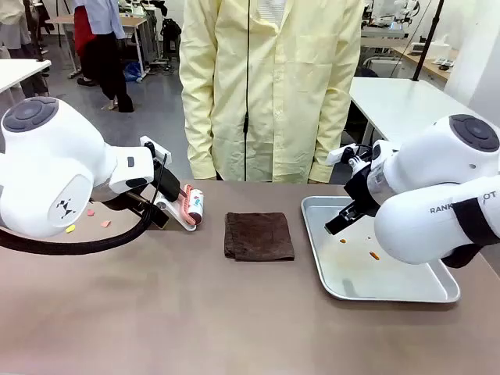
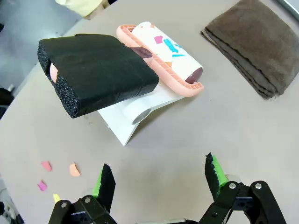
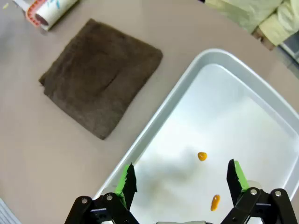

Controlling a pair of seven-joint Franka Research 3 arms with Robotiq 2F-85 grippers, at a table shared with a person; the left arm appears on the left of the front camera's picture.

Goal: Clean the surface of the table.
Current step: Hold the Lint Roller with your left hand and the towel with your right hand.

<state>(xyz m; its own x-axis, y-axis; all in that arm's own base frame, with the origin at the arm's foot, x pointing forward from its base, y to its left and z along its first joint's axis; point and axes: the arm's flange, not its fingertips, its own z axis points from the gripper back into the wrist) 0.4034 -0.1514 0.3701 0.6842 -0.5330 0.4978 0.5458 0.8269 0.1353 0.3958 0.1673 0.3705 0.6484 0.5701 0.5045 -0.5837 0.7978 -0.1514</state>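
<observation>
The taupe table [image 1: 195, 312] carries a few small coloured paper scraps [image 1: 105, 224] at its left. In the left wrist view the same scraps [image 2: 74, 169] lie just ahead of my left gripper [image 2: 159, 179], which hovers open and empty above the tabletop. Beyond it a lint roller [image 2: 173, 51] with a black foam handle [image 2: 98, 74] rests on a white stand. My right gripper [image 3: 181, 179] hangs open over the silver tray [image 3: 261, 116], above two orange crumbs [image 3: 202, 156]. A folded brown cloth [image 1: 258, 236] lies at the table's middle.
A person in a pale yellow coat [image 1: 269, 86] stands at the far edge, hands partly in sight. The tray [image 1: 437, 293] takes up the right side, and the lint roller [image 1: 192, 206] stands left of the cloth. The near half of the table is bare.
</observation>
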